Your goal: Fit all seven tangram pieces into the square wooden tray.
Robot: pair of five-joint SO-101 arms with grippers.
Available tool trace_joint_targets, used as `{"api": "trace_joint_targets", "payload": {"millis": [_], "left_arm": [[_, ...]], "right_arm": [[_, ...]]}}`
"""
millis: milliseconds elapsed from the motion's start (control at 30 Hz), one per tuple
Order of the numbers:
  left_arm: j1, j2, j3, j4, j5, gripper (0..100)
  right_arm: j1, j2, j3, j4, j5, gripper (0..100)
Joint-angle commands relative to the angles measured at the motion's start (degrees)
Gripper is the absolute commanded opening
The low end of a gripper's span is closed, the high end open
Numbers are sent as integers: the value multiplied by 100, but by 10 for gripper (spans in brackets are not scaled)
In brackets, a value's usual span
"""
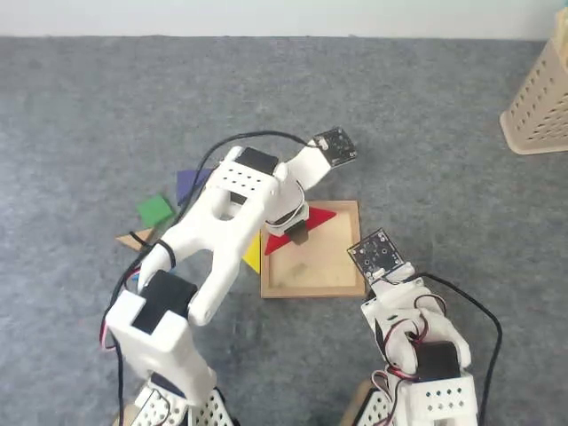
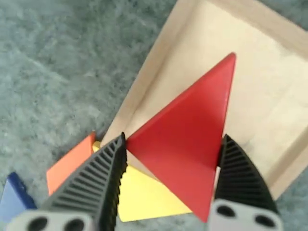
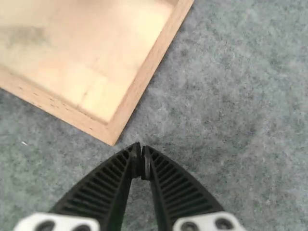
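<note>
My left gripper is shut on the big red triangle, holding it at a tilt over the far-left part of the square wooden tray. From above, the red triangle points into the tray, whose floor is bare. Left of the tray a yellow piece, an orange piece and a blue piece lie on the carpet. A green square lies farther left. My right gripper is shut and holds nothing, just off the tray's corner.
Grey carpet covers the table. A perforated cream basket stands at the far right edge. The left arm hides part of the loose pieces. The right arm sits by the tray's near-right corner.
</note>
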Motion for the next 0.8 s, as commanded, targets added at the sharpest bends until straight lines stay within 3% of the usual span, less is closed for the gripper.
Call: {"api": "trace_joint_targets", "payload": {"millis": [0, 133, 500, 767], "left_arm": [[334, -114, 374, -105, -598, 215], [721, -114, 822, -229, -800, 215], [791, -123, 848, -237, -967, 220], [791, -123, 840, -264, -1011, 310]], "right_arm": [[-13, -127, 88, 40, 62, 8], [-13, -127, 88, 40, 62, 8], [-13, -127, 88, 40, 62, 8], [-13, -127, 88, 40, 62, 8]]}}
